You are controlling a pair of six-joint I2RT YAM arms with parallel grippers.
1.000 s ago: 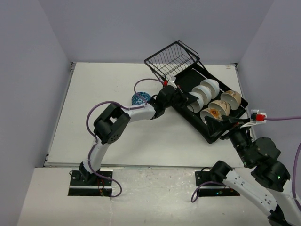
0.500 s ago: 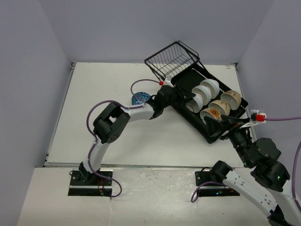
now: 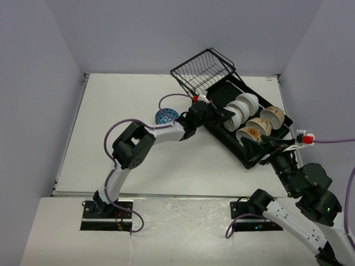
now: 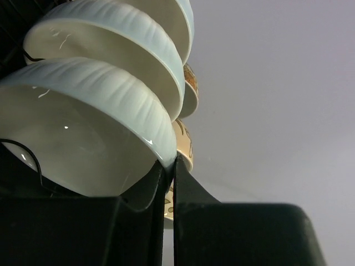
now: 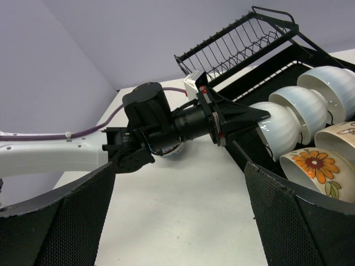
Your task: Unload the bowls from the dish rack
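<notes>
Since half a second ago the left gripper (image 3: 223, 115) is pushed forward again, jaws pinching the rim of the nearest white bowl (image 4: 83, 127), which is not yet lifted from the dish rack (image 3: 227, 145) right of centre. The right gripper (image 3: 269, 145) is held with jaws spread.

No readable text, numbers, brand marks or signs in any view. The bowls (image 3: 244, 106) carry only decoration: the one at lower right of the right wrist view has an orange flower (image 5: 317, 164) and no lettering. The rack (image 3: 226, 90) is plain black. A small white block with a red dot (image 5: 195, 83) sits on the left arm, upper center of the right wrist view; any writing on it is too small to make out.
</notes>
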